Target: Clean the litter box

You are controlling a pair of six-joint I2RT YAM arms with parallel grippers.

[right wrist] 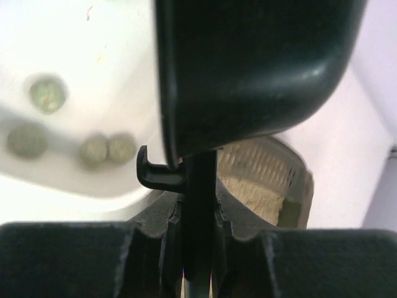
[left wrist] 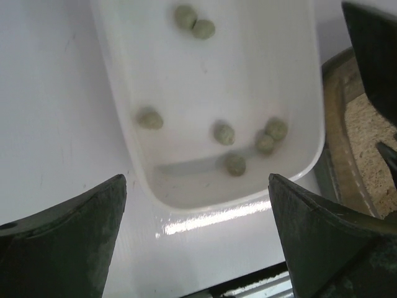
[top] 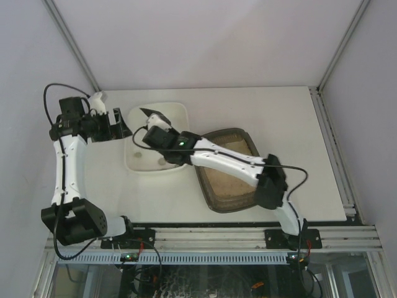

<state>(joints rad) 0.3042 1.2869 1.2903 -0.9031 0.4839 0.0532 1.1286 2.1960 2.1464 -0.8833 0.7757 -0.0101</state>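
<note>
Top external: litter box (top: 238, 207) long axis runs near-to-far | my right gripper (right wrist: 198, 248) pinches the scoop (right wrist: 248, 74) | left gripper (left wrist: 197, 186) spread wide

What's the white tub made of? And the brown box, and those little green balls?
The white tub: probably plastic, being smooth and shiny with rounded moulded corners. The litter box: likely dark brown plastic, holding sandy, grainy litter. The little balls: dull, greenish-grey, rough lumps; maybe clay, hard to tell.

Two white-and-black arms
Left arm (top: 65, 167) and right arm (top: 229, 161) share white link shells, black joint housings and looping black cables (top: 44, 98); a small green light (top: 182, 143) glows near the right wrist; the jaws look dark, possibly grey-green.
</note>
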